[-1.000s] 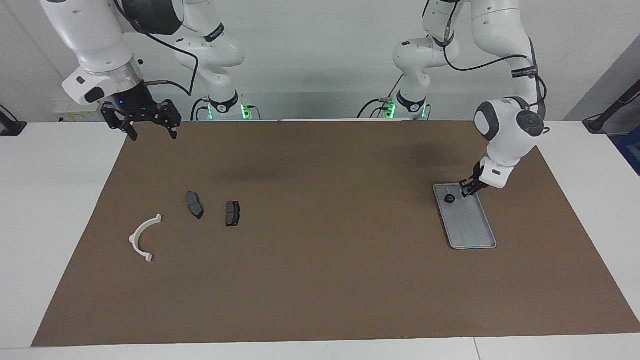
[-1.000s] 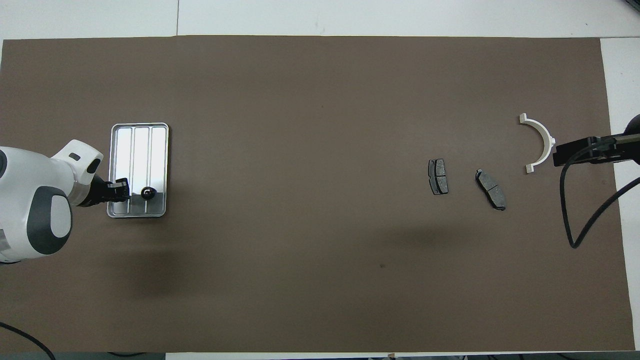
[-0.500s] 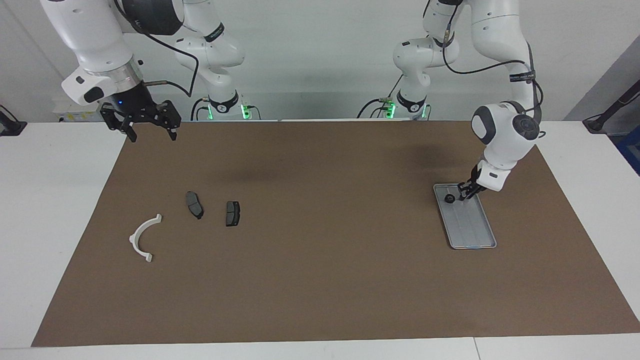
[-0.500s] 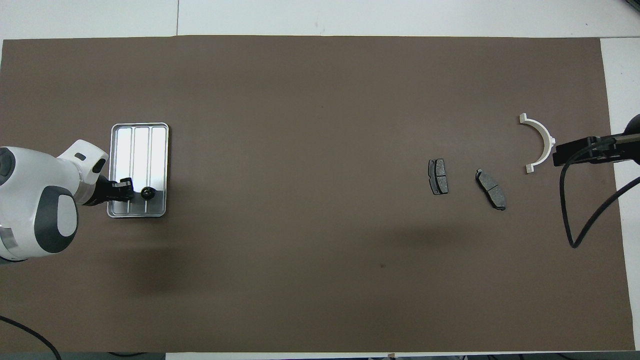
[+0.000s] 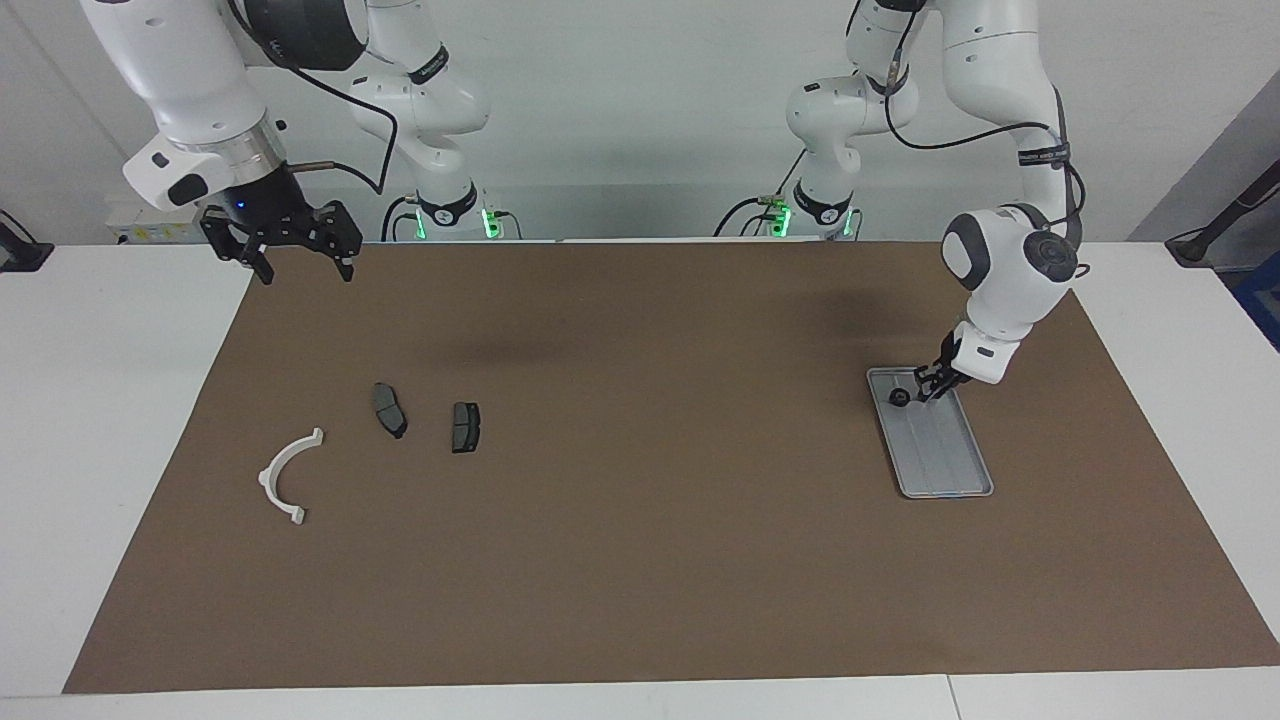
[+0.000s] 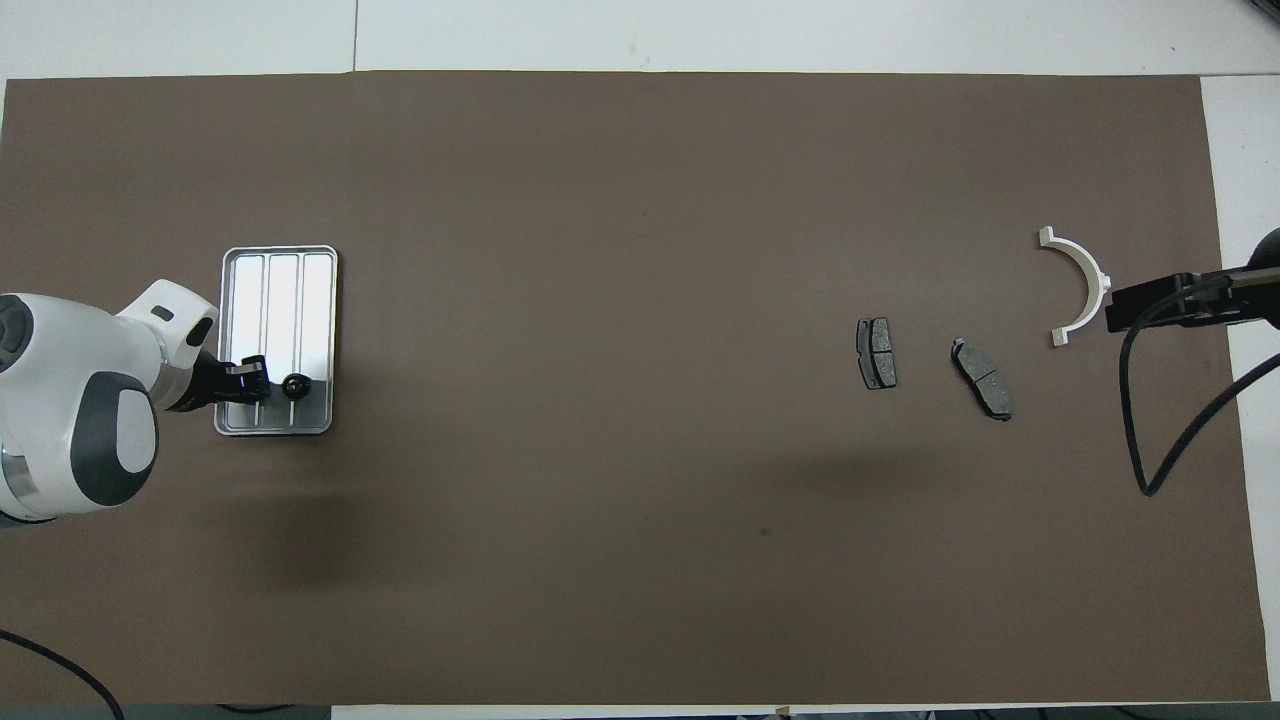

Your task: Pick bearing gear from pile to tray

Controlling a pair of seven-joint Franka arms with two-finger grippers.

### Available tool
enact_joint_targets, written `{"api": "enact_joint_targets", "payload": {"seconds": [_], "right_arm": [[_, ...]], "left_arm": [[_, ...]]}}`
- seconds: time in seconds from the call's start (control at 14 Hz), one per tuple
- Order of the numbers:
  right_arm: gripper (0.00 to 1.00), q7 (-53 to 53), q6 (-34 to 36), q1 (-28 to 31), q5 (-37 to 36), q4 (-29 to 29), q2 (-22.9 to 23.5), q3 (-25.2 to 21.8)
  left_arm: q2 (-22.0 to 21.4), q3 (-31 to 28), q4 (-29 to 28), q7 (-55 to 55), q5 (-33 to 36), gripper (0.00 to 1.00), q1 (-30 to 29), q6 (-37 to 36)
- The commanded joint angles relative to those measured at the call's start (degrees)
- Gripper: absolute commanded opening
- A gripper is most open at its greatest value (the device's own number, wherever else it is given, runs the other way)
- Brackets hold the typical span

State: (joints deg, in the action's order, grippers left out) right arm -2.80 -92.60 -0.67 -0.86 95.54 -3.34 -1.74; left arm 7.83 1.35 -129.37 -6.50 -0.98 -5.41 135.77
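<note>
A small black round bearing gear (image 5: 899, 397) lies in the silver-grey tray (image 5: 940, 450), at the tray's end nearer to the robots. My left gripper (image 5: 930, 386) is low over that end, just beside the gear and not holding it, fingers slightly apart. In the overhead view the gear (image 6: 294, 385) sits next to the left gripper (image 6: 250, 378) in the tray (image 6: 280, 300). The pile at the right arm's end holds a white arc bracket (image 5: 268, 478) and two dark grey plates (image 5: 389, 409) (image 5: 465, 427). My right gripper (image 5: 307, 272) waits open, high over the mat's edge.
A brown mat (image 5: 640, 560) covers the table. In the overhead view the white bracket (image 6: 1088, 263) and both plates (image 6: 876, 353) (image 6: 981, 378) lie near the right arm's black cable (image 6: 1135, 440).
The left arm's wrist has shifted slightly, with its gripper staying beside the gear in the tray. The gear, the pile and the right arm have not moved.
</note>
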Motion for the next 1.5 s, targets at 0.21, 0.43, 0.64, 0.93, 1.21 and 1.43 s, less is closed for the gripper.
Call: {"api": "enact_joint_targets", "payload": {"seconds": [0.21, 0.43, 0.64, 0.93, 1.21, 1.43], "right_arm": [[1.00, 0.52, -1.44, 0.58, 1.21, 1.05, -0.44, 0.16], [1.00, 0.52, -1.44, 0.58, 1.21, 1.05, -0.44, 0.16], [1.00, 0.52, -1.44, 0.58, 1.21, 1.05, -0.44, 0.16], [1.00, 0.52, -1.44, 0.58, 1.21, 1.05, -0.44, 0.16], [1.00, 0.61, -1.44, 0.58, 1.21, 1.05, -0.44, 0.16], [1.00, 0.61, -1.44, 0.58, 1.21, 1.05, -0.44, 0.25]], "left_arm": [[-0.53, -0.04, 7.44, 0.34, 0.28, 0.61, 0.13, -9.53], [-1.41, -0.12, 12.90, 0.34, 0.19, 0.61, -0.13, -17.36], [-4.12, -0.12, 18.61, 0.61, 0.19, 0.65, -0.92, -25.97], [-5.45, -0.04, 26.34, 0.69, 0.28, 1.00, -0.31, -35.73], [-4.75, 0.32, 35.83, 0.87, 0.28, 1.00, 0.14, -43.73], [-3.88, 0.23, 38.22, 0.87, 0.19, 1.00, 0.40, -45.59]]}}
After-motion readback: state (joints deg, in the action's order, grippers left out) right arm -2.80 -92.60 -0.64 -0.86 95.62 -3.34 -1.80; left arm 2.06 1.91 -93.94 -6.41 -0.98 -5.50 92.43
